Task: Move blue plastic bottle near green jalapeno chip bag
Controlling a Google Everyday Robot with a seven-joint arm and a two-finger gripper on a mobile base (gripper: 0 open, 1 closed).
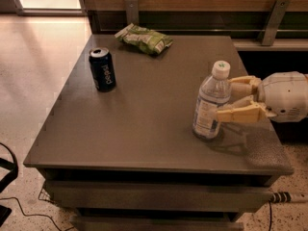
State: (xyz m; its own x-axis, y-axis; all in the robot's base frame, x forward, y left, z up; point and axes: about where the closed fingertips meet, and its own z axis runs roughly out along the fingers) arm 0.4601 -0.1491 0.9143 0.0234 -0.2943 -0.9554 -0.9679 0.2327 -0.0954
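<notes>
Gripping stage | gripper [229,99] jaws closed around blue plastic bottle [209,110], upright on table [144,129] near right edge | green jalapeno chip bag [144,38] far back, well apart | transfer not yet done

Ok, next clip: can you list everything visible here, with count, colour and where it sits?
table: one, dark grey-brown, centre of view, drawers below
blue plastic bottle: one, clear with white cap and pale label, upright near the table's right edge
green jalapeno chip bag: one, light green and white, lying flat at the far edge
soda can: one, dark blue, upright on the far left part
wall brackets: two, grey metal, behind the table
cords: two, black, on the floor at lower left and lower right
gripper: one, tan fingers closed on the bottle from the right
arm: one, white, entering from the right
</notes>
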